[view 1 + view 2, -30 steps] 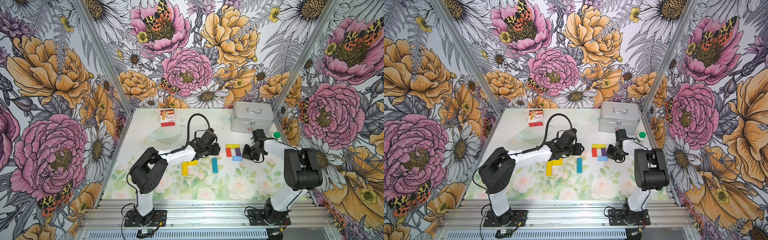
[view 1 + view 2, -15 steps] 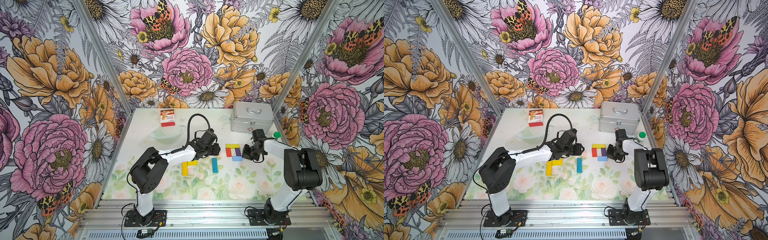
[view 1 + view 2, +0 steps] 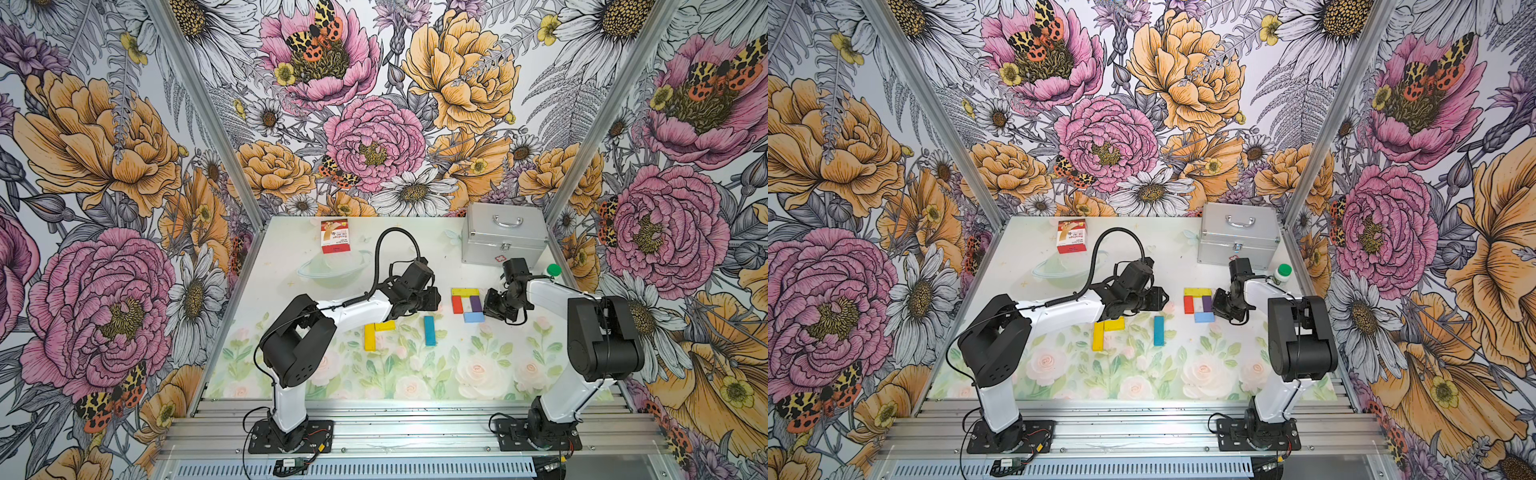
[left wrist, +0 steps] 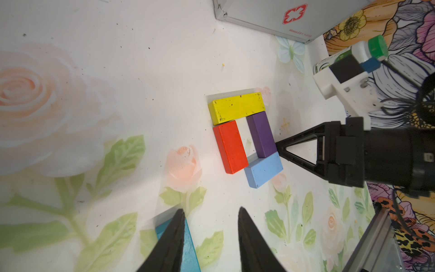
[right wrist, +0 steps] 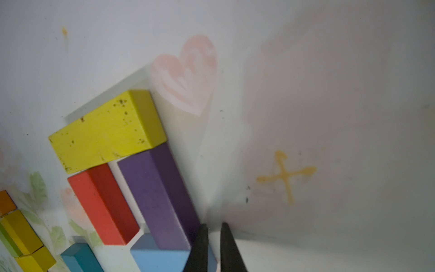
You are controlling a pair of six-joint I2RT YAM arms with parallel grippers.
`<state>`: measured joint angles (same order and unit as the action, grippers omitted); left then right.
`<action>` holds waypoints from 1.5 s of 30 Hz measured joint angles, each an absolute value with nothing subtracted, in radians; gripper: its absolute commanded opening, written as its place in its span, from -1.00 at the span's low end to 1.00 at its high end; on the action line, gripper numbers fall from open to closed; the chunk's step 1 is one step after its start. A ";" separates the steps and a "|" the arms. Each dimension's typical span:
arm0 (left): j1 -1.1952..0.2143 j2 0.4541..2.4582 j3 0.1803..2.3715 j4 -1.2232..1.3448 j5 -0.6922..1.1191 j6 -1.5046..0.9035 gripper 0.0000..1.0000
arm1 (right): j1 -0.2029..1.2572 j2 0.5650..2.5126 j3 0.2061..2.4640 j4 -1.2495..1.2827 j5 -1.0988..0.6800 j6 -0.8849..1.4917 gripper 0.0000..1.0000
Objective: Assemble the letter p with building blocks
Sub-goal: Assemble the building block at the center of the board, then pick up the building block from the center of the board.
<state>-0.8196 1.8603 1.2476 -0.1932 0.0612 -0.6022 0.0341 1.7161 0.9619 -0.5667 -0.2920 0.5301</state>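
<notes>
Silver case [image 3: 505, 237] closed; clear bowl [image 3: 332, 276] apart from building blocks [image 3: 457, 304].

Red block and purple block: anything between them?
Nothing: only a narrow strip of bare table separates the red block from the purple block, seen most clearly in the left wrist view.

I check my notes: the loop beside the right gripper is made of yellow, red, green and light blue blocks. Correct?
Not green but purple. The left wrist view shows the yellow block, red block, purple block and light blue block, beside the right gripper.
</notes>
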 measured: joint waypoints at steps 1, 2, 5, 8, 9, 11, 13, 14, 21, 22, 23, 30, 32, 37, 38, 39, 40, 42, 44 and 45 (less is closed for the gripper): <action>-0.820 1.860 1.248 -0.193 0.061 -0.602 -0.23 | 0.034 1.716 0.962 -0.567 -0.292 0.530 -0.71; -0.820 1.860 1.248 -0.193 0.061 -0.602 -0.22 | 0.034 1.716 0.962 -0.567 -0.292 0.530 -0.71; -0.820 1.860 1.248 -0.193 0.061 -0.602 -0.22 | 0.034 1.711 0.960 -0.564 -0.285 0.537 -0.57; -0.819 1.860 1.248 -0.193 0.061 -0.602 -0.16 | 0.034 1.686 0.944 -0.570 -0.259 0.545 -0.30; -0.819 1.860 1.247 -0.192 0.061 -0.602 -0.14 | 0.034 1.672 0.939 -0.580 -0.242 0.542 -0.22; -0.817 1.860 1.243 -0.188 0.060 -0.602 -0.14 | 0.034 1.636 0.934 -0.602 -0.208 0.543 -0.08; -0.813 1.853 1.228 -0.184 0.060 -0.602 -0.13 | 0.034 1.590 0.934 -0.622 -0.174 0.540 0.04; -0.810 1.845 1.216 -0.183 0.060 -0.603 -0.10 | 0.034 1.561 0.934 -0.632 -0.157 0.536 0.08; -0.786 1.740 1.143 -0.175 0.060 -0.603 -0.05 | 0.106 1.419 0.934 -0.661 -0.113 0.533 0.12; -0.783 1.719 1.133 -0.173 0.060 -0.603 -0.05 | 0.133 1.412 0.934 -0.662 -0.110 0.534 0.13; -0.780 1.695 1.121 -0.168 0.060 -0.603 -0.05 | 0.167 1.408 0.935 -0.663 -0.109 0.537 0.15; -0.749 1.544 0.994 -0.145 0.061 -0.604 0.03 | 0.408 1.440 0.991 -0.676 -0.078 0.585 0.34; -0.733 1.499 0.951 -0.144 0.060 -0.606 0.05 | 0.482 1.476 1.026 -0.676 -0.061 0.606 0.37; -0.686 1.383 0.866 -0.146 0.070 -0.606 0.12 | 0.629 1.592 1.102 -0.675 -0.024 0.660 0.37; -0.676 1.363 0.856 -0.144 0.076 -0.606 0.12 | 0.653 1.621 1.116 -0.673 -0.018 0.675 0.37; -0.667 1.348 0.849 -0.144 0.081 -0.606 0.13 | 0.673 1.644 1.124 -0.673 -0.014 0.687 0.37; -0.659 1.332 0.843 -0.144 0.087 -0.605 0.13 | 0.694 1.673 1.135 -0.672 -0.010 0.704 0.37; -0.648 1.306 0.834 -0.145 0.099 -0.605 0.14 | 0.719 1.723 1.149 -0.672 0.000 0.730 0.37; -0.637 1.288 0.826 -0.143 0.116 -0.602 0.14 | 0.734 1.765 1.158 -0.673 0.009 0.754 0.36; -0.632 1.283 0.823 -0.144 0.126 -0.602 0.14 | 0.739 1.782 1.161 -0.673 0.015 0.765 0.36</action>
